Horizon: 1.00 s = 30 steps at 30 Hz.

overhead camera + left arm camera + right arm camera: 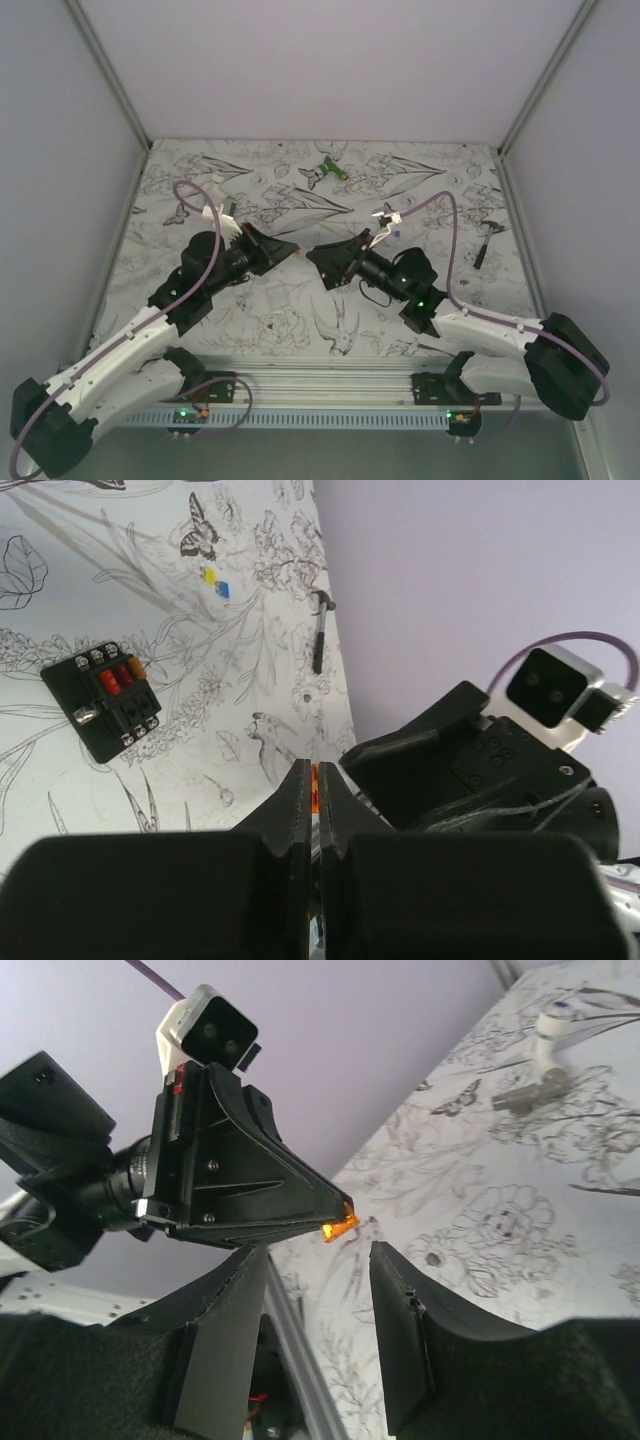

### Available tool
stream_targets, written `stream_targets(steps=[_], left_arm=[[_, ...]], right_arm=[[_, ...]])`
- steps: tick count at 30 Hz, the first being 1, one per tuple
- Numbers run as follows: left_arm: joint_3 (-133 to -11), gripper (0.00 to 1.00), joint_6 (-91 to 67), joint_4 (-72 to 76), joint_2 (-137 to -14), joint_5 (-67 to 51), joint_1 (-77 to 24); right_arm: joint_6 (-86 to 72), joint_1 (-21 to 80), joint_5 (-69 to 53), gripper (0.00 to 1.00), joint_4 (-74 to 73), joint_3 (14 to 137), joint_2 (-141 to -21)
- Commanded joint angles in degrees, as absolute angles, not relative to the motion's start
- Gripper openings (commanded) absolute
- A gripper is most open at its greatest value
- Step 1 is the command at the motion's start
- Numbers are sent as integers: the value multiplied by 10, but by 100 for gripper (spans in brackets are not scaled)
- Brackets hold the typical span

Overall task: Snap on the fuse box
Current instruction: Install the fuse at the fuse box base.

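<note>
Black fuse box (100,702) lies flat on patterned table (250,600), apart from both arms. L gripper (313,772) jaws pinched tight on orange piece (340,1228). R gripper (318,1260) jaws approx half open, nothing held.

Orange piece (340,1228) mostly between left jaws

Light soft and even – looks like it comes from above. Walls (330,60) pale, bit purple, no bright spots. Shadows weak, only little grey smudges on table (262,332). Top view clear; wall edges lean outward at corners. Wrist views – left gripper's fingers (285,815) and right gripper's fingers (225,1330) close up, big, dark, fuzzy at edges. Table drawings further off look sharp.
</note>
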<state>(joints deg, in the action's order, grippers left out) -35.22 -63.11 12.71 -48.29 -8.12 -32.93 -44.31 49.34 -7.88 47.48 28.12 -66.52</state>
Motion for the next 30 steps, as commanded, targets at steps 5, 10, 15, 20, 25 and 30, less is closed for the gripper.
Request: stream_targets(steps=[5,10,15,20,25,30], left_arm=[[-336,0,-664,192,-455,-55,-341],[-333,0,-669,202,-451,-57,-346],[-331,0,-673,209,-453,-59,-349],[-330,0,-676,214,-450,-61,-351],[-328,0,-686,220,-450,-67,-353],[-325,0,-698,226,-449,-75,-357]], right_arm=[[-536,491,-117,47,621,304,-739],[-555,490,-128,41,651,314,-769],[-575,490,-145,36,688,321,-790],[-587,486,-142,32,699,319,-795],[-600,483,-146,29,720,321,-808],[-612,476,-149,21,739,319,-816]])
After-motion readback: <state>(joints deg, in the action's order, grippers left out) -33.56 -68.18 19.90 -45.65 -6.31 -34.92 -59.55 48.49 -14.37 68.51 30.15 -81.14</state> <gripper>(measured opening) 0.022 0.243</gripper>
